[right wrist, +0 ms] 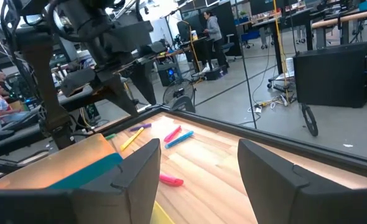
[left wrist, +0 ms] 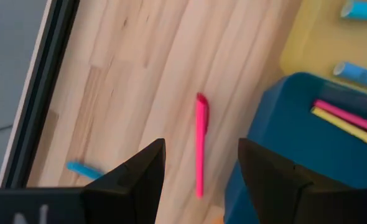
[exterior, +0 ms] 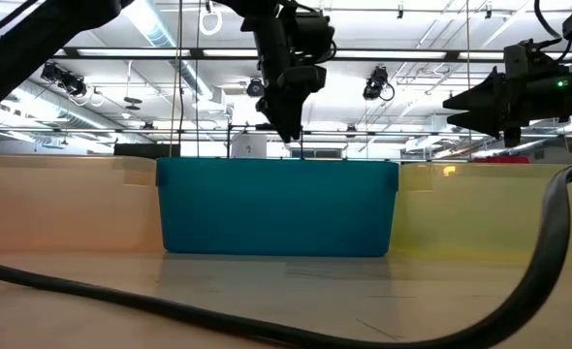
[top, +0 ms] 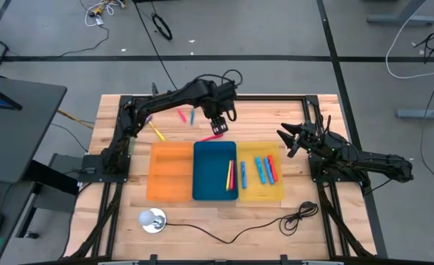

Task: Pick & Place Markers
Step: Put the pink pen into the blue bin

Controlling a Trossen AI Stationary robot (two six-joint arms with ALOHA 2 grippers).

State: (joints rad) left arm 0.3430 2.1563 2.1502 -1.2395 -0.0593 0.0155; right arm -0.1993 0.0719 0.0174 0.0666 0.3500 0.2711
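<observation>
My left gripper (top: 218,126) hangs open over a pink marker (left wrist: 200,143) that lies flat on the wood just beyond the blue tray (top: 215,171); the marker shows between the two fingers without touching them. More markers lie loose farther back: yellow (top: 157,131), pink (top: 181,115), blue (top: 192,116). A yellow and a pink marker (top: 229,174) lie in the blue tray, and several blue and red ones (top: 265,169) in the yellow tray (top: 260,193). The orange tray (top: 171,171) holds none. My right gripper (top: 285,140) waits open above the table's right side, beside the yellow tray.
The three trays sit side by side at the table's middle. A black cable (top: 261,228) and a round white object (top: 152,219) lie near the near edge. Bare wood shows beyond the trays, between the loose markers. People (right wrist: 211,28) are in the room behind.
</observation>
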